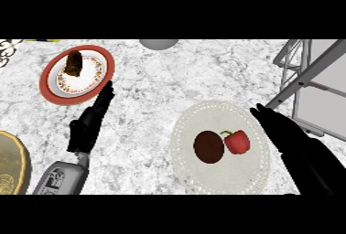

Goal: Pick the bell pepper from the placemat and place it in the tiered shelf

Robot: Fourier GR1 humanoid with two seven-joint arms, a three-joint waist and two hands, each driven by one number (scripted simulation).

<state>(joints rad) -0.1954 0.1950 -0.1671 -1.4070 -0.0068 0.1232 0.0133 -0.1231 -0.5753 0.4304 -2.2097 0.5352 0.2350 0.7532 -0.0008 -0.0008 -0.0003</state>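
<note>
A red bell pepper (237,141) lies on a round white lacy placemat (219,176), right beside a dark brown round item (208,146). My right hand (292,139) is just right of the pepper, fingers straight and pointing up-left, open and apart from it. The grey tiered shelf (312,77) stands at the right edge, beyond my right hand. My left hand (91,123) rests open on the counter at the left, fingers pointing up, holding nothing.
A red-rimmed plate (54,93) with a brown food piece (73,63) sits at the upper left, just past my left fingertips. A gold round object (10,164) shows at the left edge. A grey round thing (159,43) lies at the top.
</note>
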